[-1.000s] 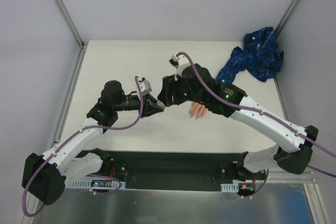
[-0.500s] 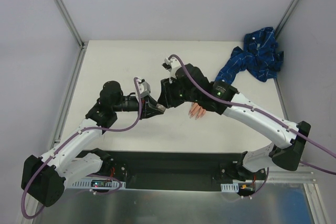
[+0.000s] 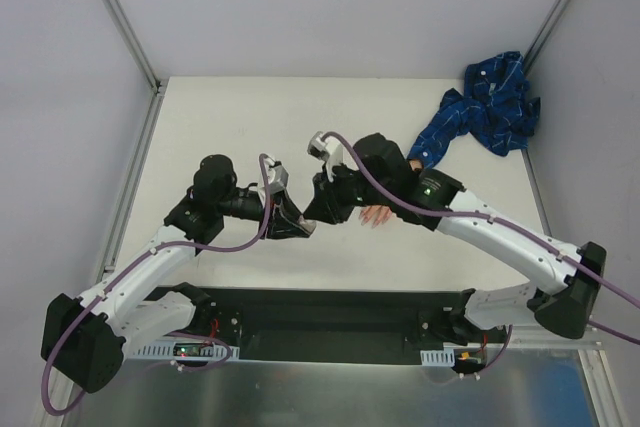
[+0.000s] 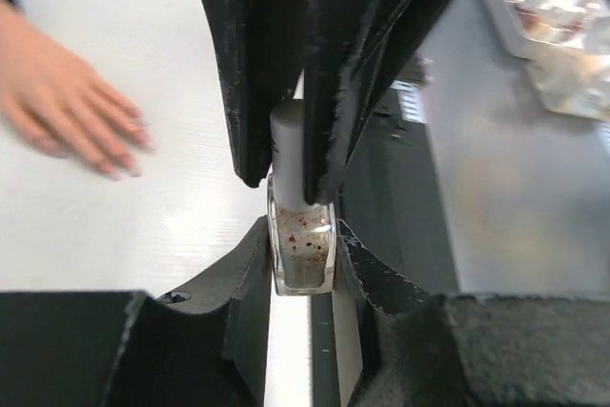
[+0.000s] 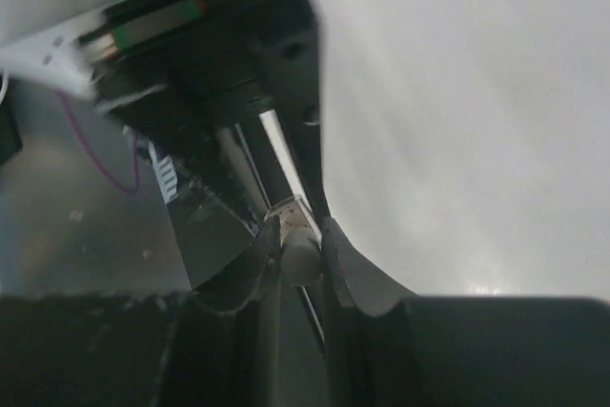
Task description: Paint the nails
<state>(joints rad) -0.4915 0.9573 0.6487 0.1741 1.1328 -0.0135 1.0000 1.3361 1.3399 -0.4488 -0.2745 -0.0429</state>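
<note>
We've got the left pincer (image 4: 303,251) clamped tight on the glass body of the small polish bottle (image 4: 303,272). The right pincer (image 5: 300,235) meets it tip to tip, jaws narrow, pinching the bottle's white cap (image 4: 289,150). Beside them the mannequin hand (image 4: 57,102) lies flat on the white worktop (image 3: 230,117), its pinkish nails (image 4: 141,140) near the bottle but apart from it. In the far corner we see a crumpled blue patterned cloth (image 3: 485,107).

Top view bright, even; left wrist nails (image 4: 140,138) blurred; right wrist dim.
</note>
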